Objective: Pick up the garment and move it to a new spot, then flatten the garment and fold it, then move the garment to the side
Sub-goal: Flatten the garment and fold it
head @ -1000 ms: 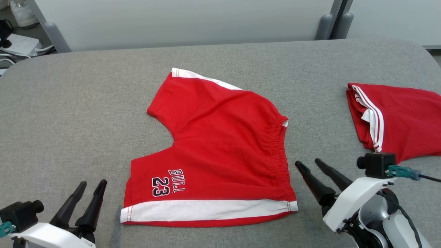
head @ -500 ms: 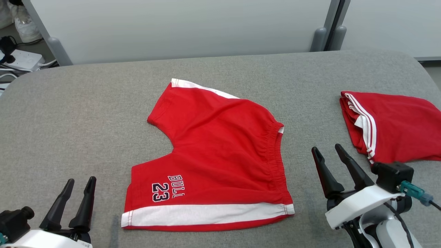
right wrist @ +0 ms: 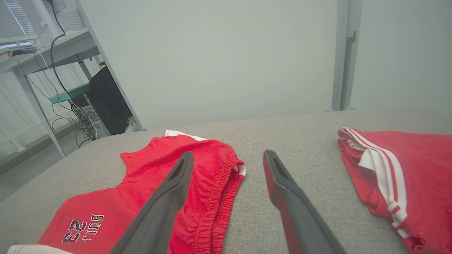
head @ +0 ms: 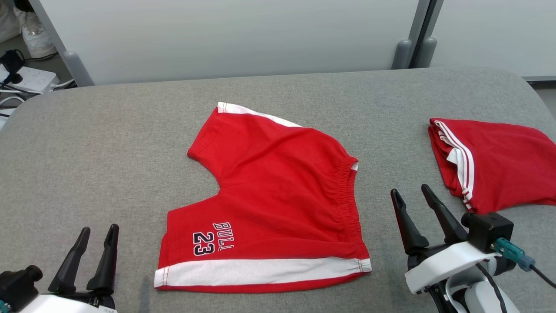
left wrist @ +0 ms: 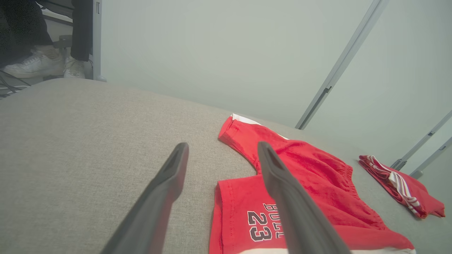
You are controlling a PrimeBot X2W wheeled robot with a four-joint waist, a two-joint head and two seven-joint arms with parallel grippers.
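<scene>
A folded red cloth (head: 499,161) lies to my right on the grey table (head: 108,152); a white power strip (head: 32,78) sits far left.

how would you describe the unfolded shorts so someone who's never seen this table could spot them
Start at the wide grey padded table; near its middle lies a pair of red shorts spread flat, waistband toward the robot's right. Unlike the folded red garment with white stripes by the right edge, these are opened out and carry a BULL 23 print above a broad white hem.
</scene>
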